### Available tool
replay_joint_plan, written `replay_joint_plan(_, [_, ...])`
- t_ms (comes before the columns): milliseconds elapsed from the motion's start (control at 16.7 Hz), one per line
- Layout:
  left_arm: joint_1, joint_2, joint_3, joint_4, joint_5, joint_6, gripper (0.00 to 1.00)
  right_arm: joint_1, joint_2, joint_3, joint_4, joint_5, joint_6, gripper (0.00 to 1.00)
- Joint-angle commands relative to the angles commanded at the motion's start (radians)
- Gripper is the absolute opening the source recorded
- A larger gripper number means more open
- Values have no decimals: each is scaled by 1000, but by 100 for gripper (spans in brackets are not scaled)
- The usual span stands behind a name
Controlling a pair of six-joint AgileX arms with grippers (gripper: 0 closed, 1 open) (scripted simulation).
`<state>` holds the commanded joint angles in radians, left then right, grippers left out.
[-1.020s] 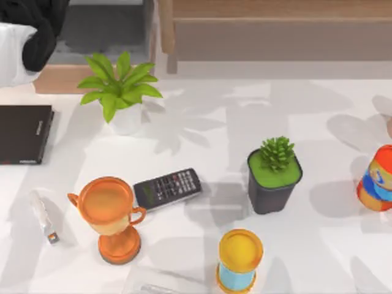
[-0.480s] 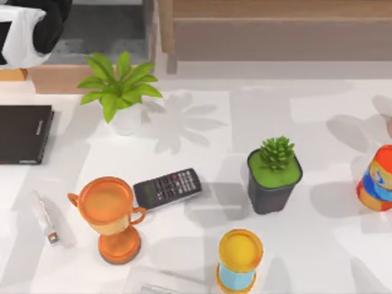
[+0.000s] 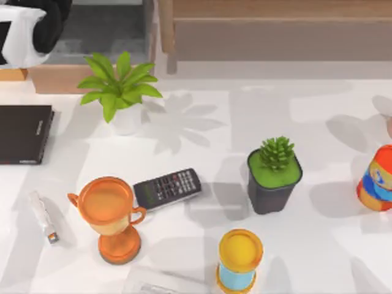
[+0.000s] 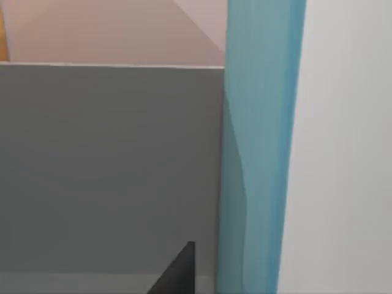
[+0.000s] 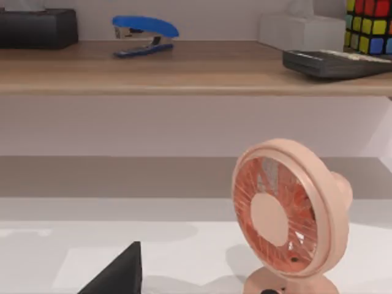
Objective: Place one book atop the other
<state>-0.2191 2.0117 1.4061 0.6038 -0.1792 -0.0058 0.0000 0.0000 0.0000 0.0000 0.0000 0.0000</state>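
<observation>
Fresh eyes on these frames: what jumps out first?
Probably the orange trophy at the table's front left, with the black calculator beside it. The flat black book lies at the far left edge, and the left arm hangs above the top left corner. In the right wrist view, a pink fan stands on the table.

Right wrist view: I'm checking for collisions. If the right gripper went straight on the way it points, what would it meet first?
Probably the pink fan on the table, slightly to one side of the line; beyond it stands the wooden shelf. Depth is unclear.
</observation>
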Motion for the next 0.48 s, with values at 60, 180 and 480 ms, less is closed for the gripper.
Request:
replay_joint_plan(60, [0, 0, 0, 0, 0, 0, 47, 0, 0, 0, 0, 0, 0, 100])
replay_joint_plan(180, [0, 0, 0, 0, 0, 0, 32, 0, 0, 0, 0, 0, 0, 100])
replay_joint_plan(480, [0, 0, 0, 0, 0, 0, 0, 0, 0, 0, 0, 0, 0, 100])
